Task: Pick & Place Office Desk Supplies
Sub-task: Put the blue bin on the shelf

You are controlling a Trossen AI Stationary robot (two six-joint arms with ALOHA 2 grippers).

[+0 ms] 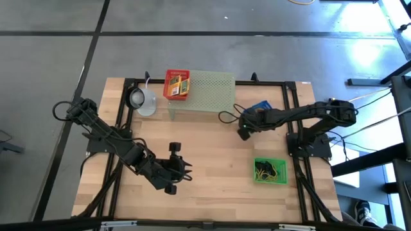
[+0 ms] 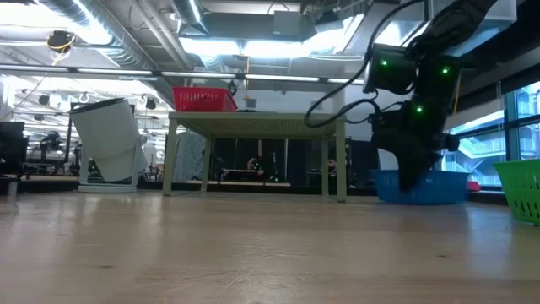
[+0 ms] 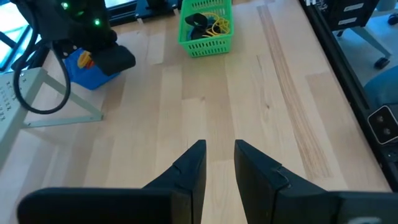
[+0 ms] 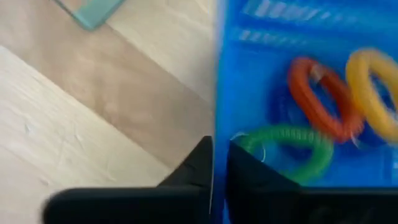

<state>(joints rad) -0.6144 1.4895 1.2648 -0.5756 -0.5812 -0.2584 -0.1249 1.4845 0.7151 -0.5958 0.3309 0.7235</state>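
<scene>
**Desk:** What's the right pincer point(image 4: 221, 146) doing?

**Photographer:** It hangs at the near wall of the blue plastic tray point(image 4: 280, 50). Its dark fingers are drawn together to a slit, and the tray's wall runs between them. A green coiled plastic loop point(image 4: 292, 146) lies just inside that wall, beside one finger. A red coiled loop point(image 4: 317, 102) and a yellow one point(image 4: 367, 87) sit deeper in the tray.

**Desk:** Risks?

**Photographer:** In my judgement the fingers sit right over the wall, not around the green loop. A lift from here could bring up the tray. It could also snag the rim and drag or tip the light tray, spilling the loops.

**Desk:** The other arm?

**Photographer:** The left pincer point(image 3: 219, 146) waits well away from the tray, parted and empty.

**Desk:** Setting?

**Photographer:** The counter point(image 4: 93, 124) is pale wood planks. A green plastic basket point(image 3: 205, 37) with yellow and dark items stands near the tray. On the tray's other side is a pale green perforated stand point(image 1: 205, 90) carrying a red basket point(image 1: 177, 85). Beyond the counter there is grey floor, strip lighting overhead and windows.
</scene>
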